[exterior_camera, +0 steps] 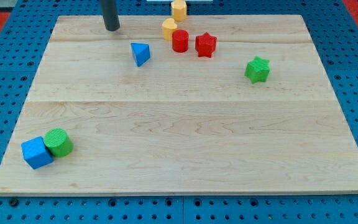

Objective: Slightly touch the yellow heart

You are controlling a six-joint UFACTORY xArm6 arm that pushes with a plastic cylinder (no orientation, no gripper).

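The yellow heart (169, 28) lies near the view's top, touching the red cylinder (180, 41) just to its lower right. My tip (112, 28) rests on the board at the view's top left, about a hand's width left of the yellow heart and apart from it. The blue triangle (140, 53) lies below and to the right of my tip, nearer the front than the heart.
A yellow pentagon-like block (178, 9) sits at the board's top edge above the heart. A red star (206, 45) lies right of the red cylinder. A green star (257, 69) lies further right. A blue cube (36, 152) and a green cylinder (58, 142) touch at the bottom left.
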